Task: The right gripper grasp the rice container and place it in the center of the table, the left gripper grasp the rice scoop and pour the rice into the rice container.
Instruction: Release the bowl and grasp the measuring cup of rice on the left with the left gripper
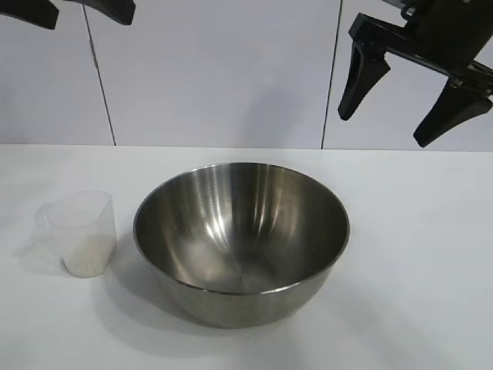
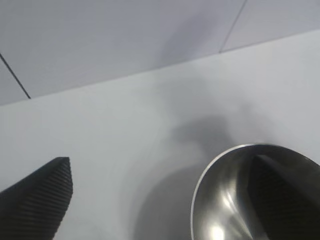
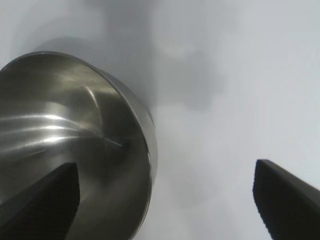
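The rice container [image 1: 241,239], a wide shiny steel bowl, stands empty at the middle of the white table [image 1: 416,254]. The rice scoop [image 1: 77,230], a frosted plastic cup, stands upright just left of it, with rice [image 1: 88,258] at its bottom. My right gripper [image 1: 385,127] hangs open and empty, high above the table behind the bowl's right side. In the right wrist view it [image 3: 165,200] straddles the bowl's rim [image 3: 150,150] from above. My left gripper [image 1: 86,19] is high at the top left, mostly cut off. In the left wrist view it [image 2: 160,200] is open, with the bowl [image 2: 225,200] below.
A pale panelled wall [image 1: 216,69] with vertical seams stands along the table's far edge. Bare tabletop lies to the right of the bowl and in front of it.
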Robot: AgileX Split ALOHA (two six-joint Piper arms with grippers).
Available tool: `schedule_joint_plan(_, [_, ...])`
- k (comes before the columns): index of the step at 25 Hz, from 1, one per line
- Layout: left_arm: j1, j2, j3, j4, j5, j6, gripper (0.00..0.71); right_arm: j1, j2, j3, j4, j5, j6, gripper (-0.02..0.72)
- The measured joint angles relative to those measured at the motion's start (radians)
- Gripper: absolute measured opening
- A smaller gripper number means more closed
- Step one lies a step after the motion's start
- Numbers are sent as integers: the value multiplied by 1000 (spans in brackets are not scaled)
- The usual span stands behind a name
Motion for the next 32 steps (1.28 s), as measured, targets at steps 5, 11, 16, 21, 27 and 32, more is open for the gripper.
schedule_joint_plan(5, [0,-28,178,0,-327,16,686,0,0,0,0,-1,0,652])
schedule_joint_plan(11, [0,-28,342,9,-734,19,686,0,0,0,0,0,0,652])
schedule_joint_plan(16, [0,25,555,8,-1166,10,686,0,0,0,0,0,0,652])
schedule_joint_plan(21, [2,113,686,7,-1268,6,686,0,0,0,0,3,0,652])
schedule_joint_plan(27, [10,210,756,18,-1279,4,683,0,0,0,0,6,0,652])
schedule_joint_plan(32, [10,264,803,16,-1281,4,635,0,0,0,0,6,0,652])
